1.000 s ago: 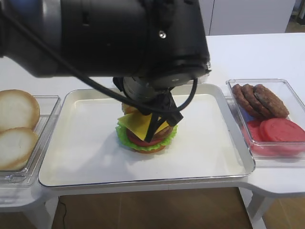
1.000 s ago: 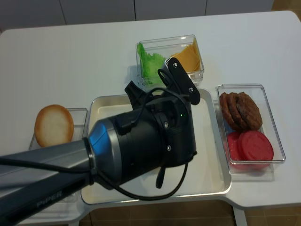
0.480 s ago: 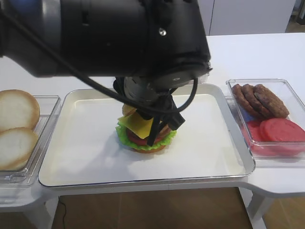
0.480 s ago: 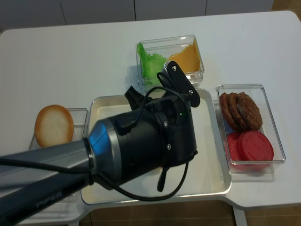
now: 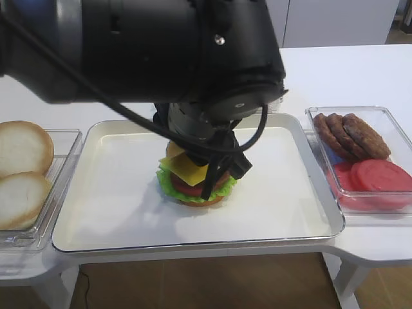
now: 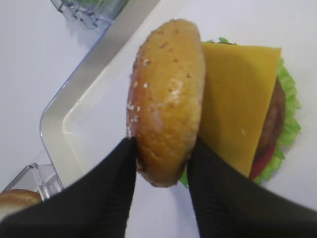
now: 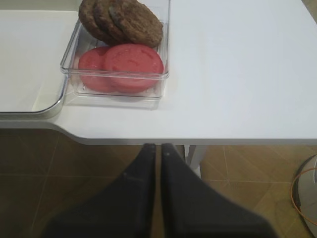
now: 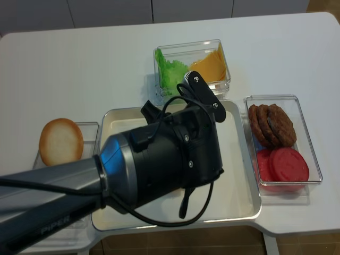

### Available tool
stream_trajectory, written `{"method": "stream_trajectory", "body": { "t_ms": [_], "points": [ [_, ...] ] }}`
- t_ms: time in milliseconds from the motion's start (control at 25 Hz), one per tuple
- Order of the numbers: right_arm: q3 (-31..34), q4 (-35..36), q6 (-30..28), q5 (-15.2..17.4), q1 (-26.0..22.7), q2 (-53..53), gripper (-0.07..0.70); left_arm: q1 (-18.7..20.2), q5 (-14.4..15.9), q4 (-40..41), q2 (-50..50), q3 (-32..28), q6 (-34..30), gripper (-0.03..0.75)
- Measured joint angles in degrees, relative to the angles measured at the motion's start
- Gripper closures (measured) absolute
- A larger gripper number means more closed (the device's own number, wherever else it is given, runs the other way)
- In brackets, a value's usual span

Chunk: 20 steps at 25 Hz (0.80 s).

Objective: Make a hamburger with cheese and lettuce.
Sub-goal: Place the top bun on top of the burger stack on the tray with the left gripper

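left pincer [image 6: 161, 163] is clamped on a glossy sesame bun top [image 6: 167, 99], holding it on edge just beside the hamburger [image 5: 195, 183]. that stack sits mid-tray [image 5: 116, 212] on the counter [image 5: 335, 71], its lettuce [image 6: 290, 124] frilling out under the patty and the cheese [image 6: 237, 99] lying on top beside the bun. right pincer [image 7: 156, 151] is pressed closed, hanging off the counter edge near the box of patties [image 7: 121, 20] and tomato slices [image 7: 130, 64].

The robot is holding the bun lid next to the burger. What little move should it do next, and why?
Probably slide the sesame bun top sideways over the cheese, then lower it. The left gripper has its jaws clamped on the top, which sits off to one side of the hamburger rather than centred over it. The cheese is still bare, so the stack needs its lid.
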<state>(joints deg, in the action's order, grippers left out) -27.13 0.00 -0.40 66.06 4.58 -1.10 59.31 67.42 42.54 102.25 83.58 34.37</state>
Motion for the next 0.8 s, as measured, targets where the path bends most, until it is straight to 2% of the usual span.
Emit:
{"method": "stream_trajectory", "body": {
  "t_ms": [280, 800],
  "points": [
    [0.00, 0.00, 0.00, 0.00, 0.00, 0.00, 0.604, 0.08, -0.10, -1.16, 0.00, 0.00, 0.00, 0.404],
    [0.00, 0.00, 0.00, 0.00, 0.00, 0.00, 0.604, 1.27, -1.06, -1.32, 0.00, 0.00, 0.00, 0.394]
  ]
}}
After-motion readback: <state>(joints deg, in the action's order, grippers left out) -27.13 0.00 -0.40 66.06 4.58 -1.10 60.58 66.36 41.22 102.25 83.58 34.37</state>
